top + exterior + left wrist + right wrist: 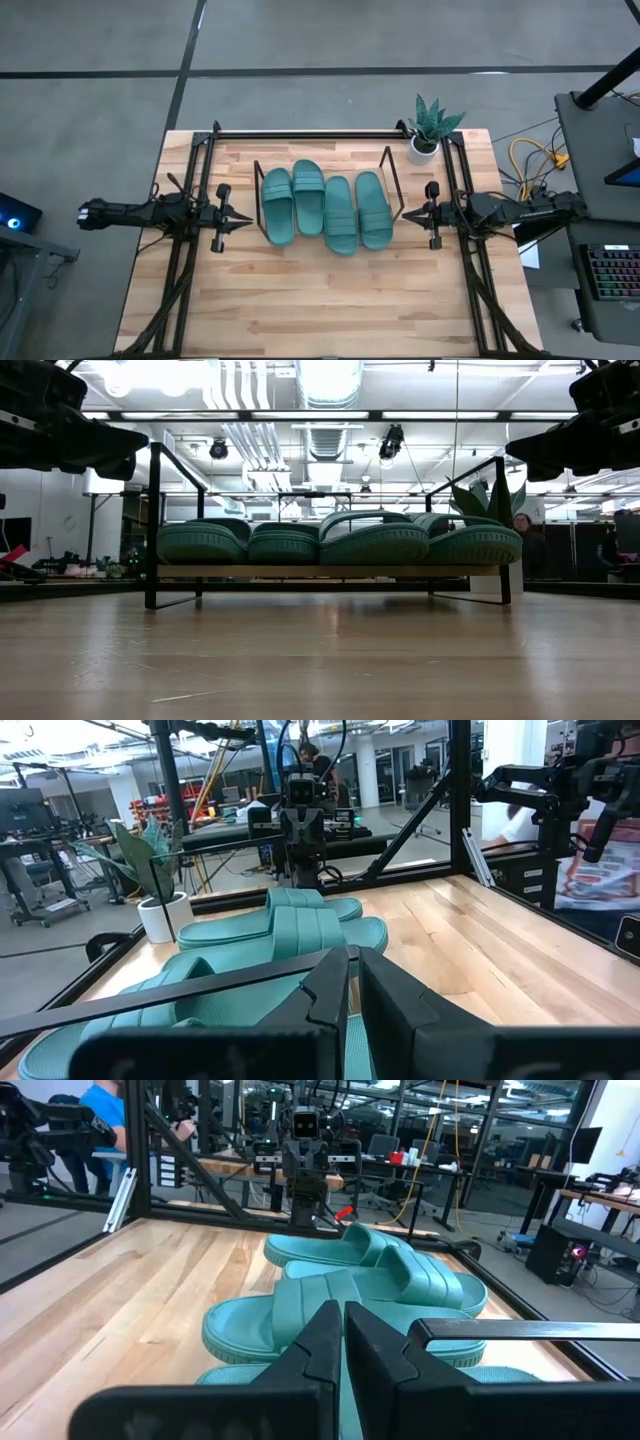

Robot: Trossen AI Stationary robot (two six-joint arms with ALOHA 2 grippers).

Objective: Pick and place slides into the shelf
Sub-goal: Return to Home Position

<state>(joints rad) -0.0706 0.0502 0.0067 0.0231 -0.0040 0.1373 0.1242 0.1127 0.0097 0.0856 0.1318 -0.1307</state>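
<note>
Together, four slides (341,214) fill the shelf (330,571); left hand (246,221), right hand (405,212) clenched empty.

I can read no text, labels, brands or numbers on anything in these views.

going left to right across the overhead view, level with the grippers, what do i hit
left gripper → shelf, its left end frame → first slide → second slide → third slide → fourth slide → the shelf's right end frame → right gripper
</note>
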